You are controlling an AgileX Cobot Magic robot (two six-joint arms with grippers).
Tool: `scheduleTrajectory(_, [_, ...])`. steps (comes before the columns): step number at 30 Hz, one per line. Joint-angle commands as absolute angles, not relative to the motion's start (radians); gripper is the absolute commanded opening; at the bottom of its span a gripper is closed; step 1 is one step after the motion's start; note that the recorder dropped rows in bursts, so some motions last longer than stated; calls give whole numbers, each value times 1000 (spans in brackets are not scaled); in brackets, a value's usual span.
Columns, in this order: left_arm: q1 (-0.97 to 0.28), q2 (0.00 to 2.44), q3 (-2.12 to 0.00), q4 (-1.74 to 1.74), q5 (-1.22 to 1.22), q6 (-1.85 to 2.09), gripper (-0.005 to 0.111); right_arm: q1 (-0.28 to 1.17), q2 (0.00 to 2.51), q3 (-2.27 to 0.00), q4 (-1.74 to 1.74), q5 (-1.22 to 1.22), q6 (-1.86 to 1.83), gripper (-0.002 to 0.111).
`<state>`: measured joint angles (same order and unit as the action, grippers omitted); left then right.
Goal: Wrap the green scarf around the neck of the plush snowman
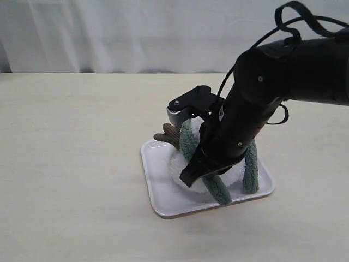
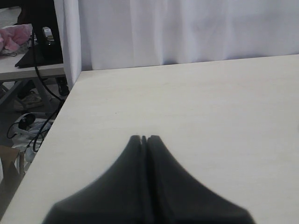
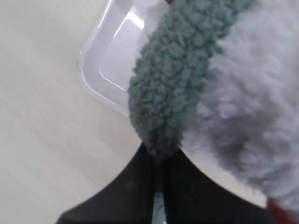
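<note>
right gripper (image 3: pixel 159 156): jaws clamped on scarf (image 3: pixel 173 93)
scarf: draped over snowman (image 3: pixel 252 107) on tray (image 3: pixel 105 70)
snowman: twig arm (image 1: pixel 166 135) at 11 o'clock
left gripper (image 2: pixel 144 138): jaws together above table (image 2: pixel 210 102)

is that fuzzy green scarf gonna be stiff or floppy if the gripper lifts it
Probably floppy: the fuzzy sage-green knitted scarf bends in loops over the fluffy white plush snowman. Likely grippy, not slippery: its pile bunches where the right gripper pinches it. Pulling may drag the snowman, since the scarf presses against it.
</note>
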<state>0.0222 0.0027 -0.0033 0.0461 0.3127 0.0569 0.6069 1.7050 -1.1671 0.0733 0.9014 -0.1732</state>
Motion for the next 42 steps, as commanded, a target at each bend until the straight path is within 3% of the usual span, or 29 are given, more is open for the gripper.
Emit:
scheduleTrajectory(1, [24,0,0,42,304,58,0,607,1707,-1214,19,1003,-153,4])
scheduleTrajectory(11, [24,0,0,42,304,58,0,607,1707,-1172,-20,1050,-131,4])
scheduleTrajectory(25, [24,0,0,42,304,58,0,607,1709,-1040,-82,850,-112,4])
scheduleTrajectory(42, [24,0,0,42,304,58,0,607,1772,-1022,-139,846,-112,4])
